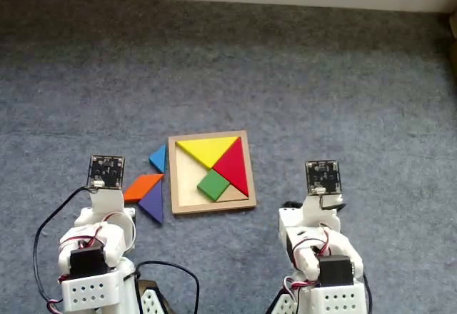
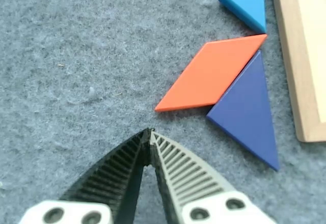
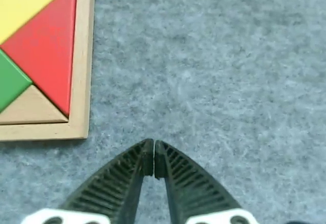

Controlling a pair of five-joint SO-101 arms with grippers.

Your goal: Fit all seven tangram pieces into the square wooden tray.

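Observation:
The square wooden tray [image 1: 172, 178] lies at the table's centre. In it lie a yellow triangle [image 1: 206, 150], a red triangle [image 1: 234, 164], a green square [image 1: 213, 184] and a small tan triangle [image 1: 232, 193]. Left of the tray on the carpet lie a light blue triangle [image 2: 247, 0], an orange parallelogram [image 2: 211, 74] and a dark blue triangle [image 2: 247, 112], the last two touching. My left gripper [image 2: 150, 135] is shut and empty, a short way from the orange piece's corner. My right gripper [image 3: 154, 147] is shut and empty over bare carpet, beside the tray's corner [image 3: 81, 127].
Grey carpet covers the whole table. The left arm [image 1: 100, 228] and the right arm [image 1: 321, 242] stand at the near edge, either side of the tray. A pale wall strip runs along the far edge.

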